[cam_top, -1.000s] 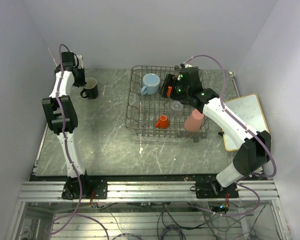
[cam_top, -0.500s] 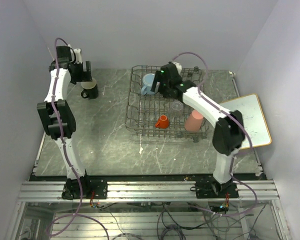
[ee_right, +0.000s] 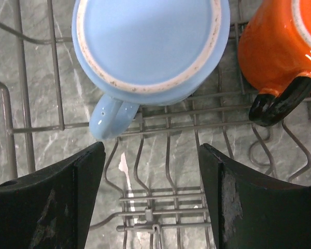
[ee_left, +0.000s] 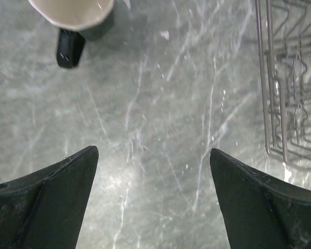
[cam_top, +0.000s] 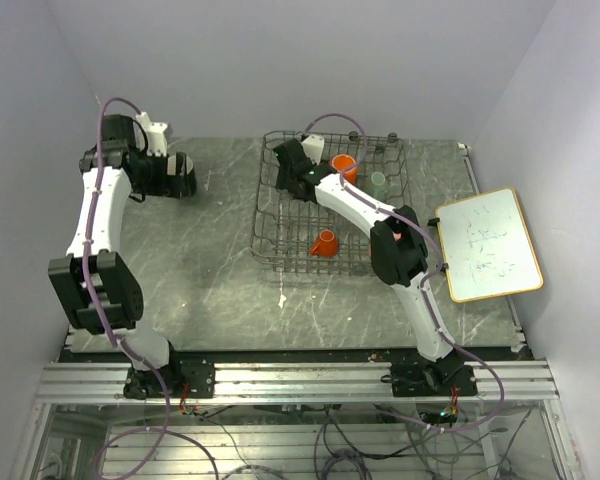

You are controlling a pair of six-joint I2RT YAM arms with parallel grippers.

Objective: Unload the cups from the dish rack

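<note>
The grey wire dish rack [cam_top: 263,232] stands mid-table. My right gripper [cam_top: 288,178] hangs open over its back left corner. In the right wrist view the gripper [ee_right: 150,150] sits just short of the light blue mug [ee_right: 145,41], whose handle points toward the left finger without touching it. The orange mug [ee_right: 272,46] with a black handle stands beside it [cam_top: 344,167]. A pale green cup [cam_top: 378,180] and a tiny orange cup [cam_top: 325,243] also rest in the rack. The black mug [ee_left: 72,15] stands on the table at far left [cam_top: 187,183], ahead of my open, empty left gripper [ee_left: 153,155] [cam_top: 170,172].
A white board with a wooden frame [cam_top: 485,245] lies at the table's right edge. The rack's wire side [ee_left: 287,78] shows at the right of the left wrist view. My right arm [cam_top: 395,245] crosses over the rack's right half and hides what lies beneath.
The left gripper opened near the black mug, which stays on the table. The right arm came down toward the rack's back left, over the light blue mug.
</note>
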